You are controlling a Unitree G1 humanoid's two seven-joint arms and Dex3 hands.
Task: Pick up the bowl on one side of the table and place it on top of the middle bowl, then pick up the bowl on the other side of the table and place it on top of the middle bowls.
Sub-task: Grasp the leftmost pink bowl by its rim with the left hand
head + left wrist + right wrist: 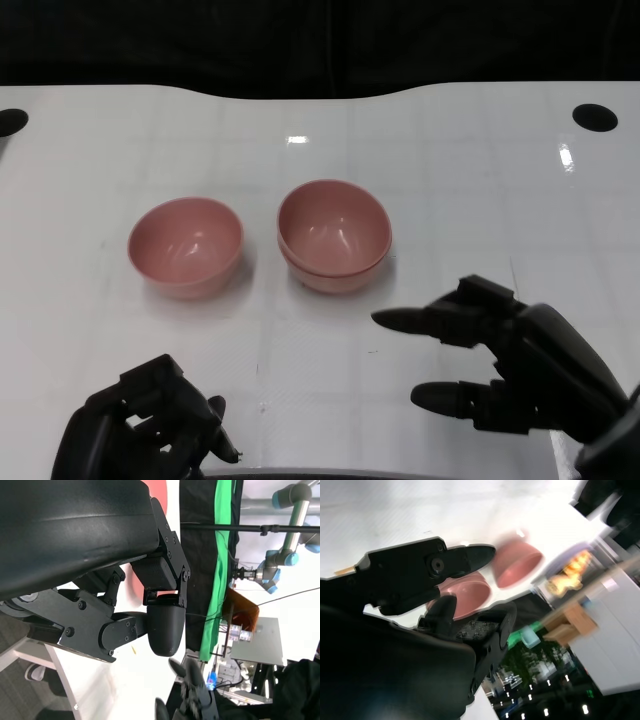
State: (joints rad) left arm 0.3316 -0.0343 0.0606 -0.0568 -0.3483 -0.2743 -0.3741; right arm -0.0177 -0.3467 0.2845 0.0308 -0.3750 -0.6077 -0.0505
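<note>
While both hands hang low near the front edge, the white table [450, 190] carries two groups of pink bowls. At the middle of the table one pink bowl sits nested inside another, making a stack [334, 236] with both rims showing, the upper just above the lower. To its left, near but apart from it, a single pink bowl [186, 245] stands upright on the bare surface.

On the right side, the right hand [500, 365] holds nothing; its fingers [415, 320] are spread and stretched toward the stack, ending in front of it without touching. From the right wrist camera, the same fingers reach out with the stack [465, 592] just beyond them and the single bowl [519, 564] farther off, blurred.

Closer to the front edge on the left, the left hand [150, 425] has its fingers curled in on nothing, well short of the single bowl. Two dark round holes [594, 117] mark the far corners of the table.
</note>
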